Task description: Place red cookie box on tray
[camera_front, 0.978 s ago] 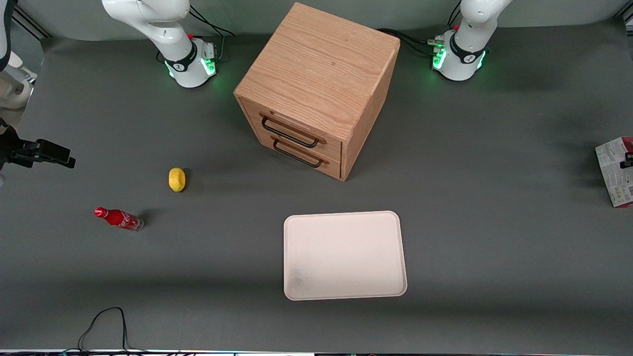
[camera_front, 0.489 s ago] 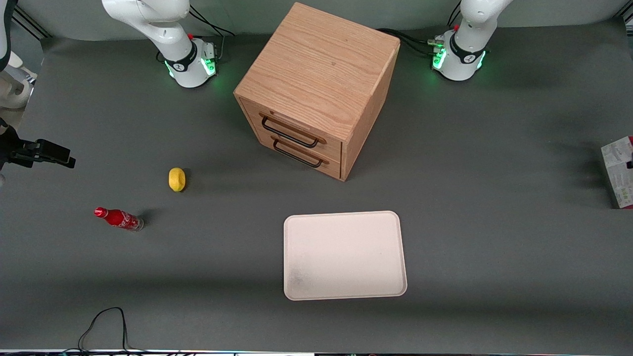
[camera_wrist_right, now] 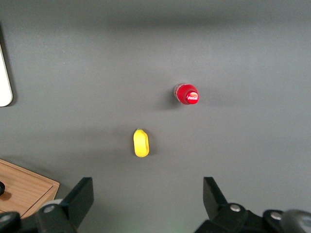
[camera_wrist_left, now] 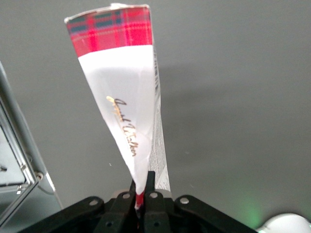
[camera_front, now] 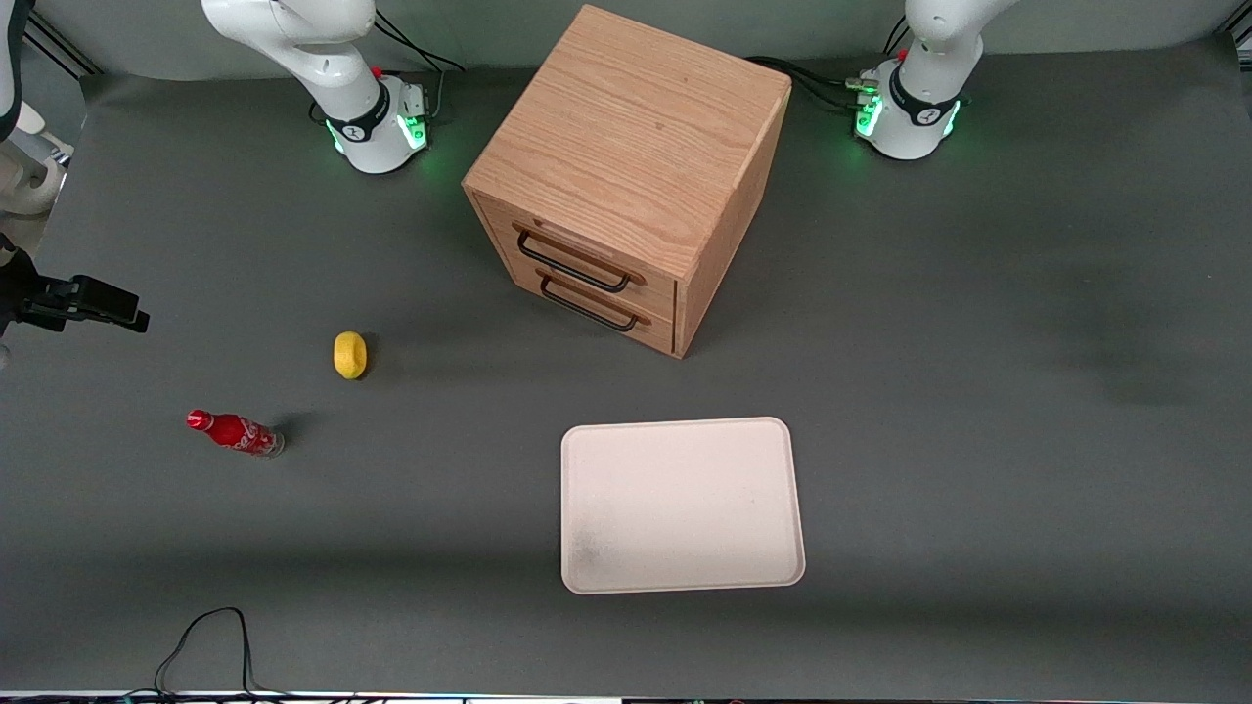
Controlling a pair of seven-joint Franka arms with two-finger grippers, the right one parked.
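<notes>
The gripper [camera_wrist_left: 141,196] shows only in the left wrist view, where its two dark fingers [camera_wrist_left: 154,194] are pinched narrowly on the thin bottom edge of the red cookie box [camera_wrist_left: 127,102]. The box stands out from the fingers above the bare grey table [camera_wrist_left: 243,97], its white face with gold script toward the camera, a red plaid band at its free end, and a strip of small print along one side edge. It touches nothing but the fingers.

The front view shows neither the gripper nor the box; of the working arm only the base [camera_front: 910,108] with its green light is in sight there. That view gives the rest of the table instead. The tray [camera_front: 682,505] lies flat near the middle of the table, nearer the front camera than the wooden cabinet [camera_front: 631,166], and nothing is on it. The cabinet's two drawers [camera_front: 587,284], each with a dark handle, are closed, so their contents cannot be seen.

Toward the parked arm's end of the table lie a lemon [camera_front: 349,354] and, nearer the front camera, a small red soda bottle [camera_front: 235,432], well apart from the tray. The right wrist view looks down on both: the bottle [camera_wrist_right: 187,93] stands upright.
</notes>
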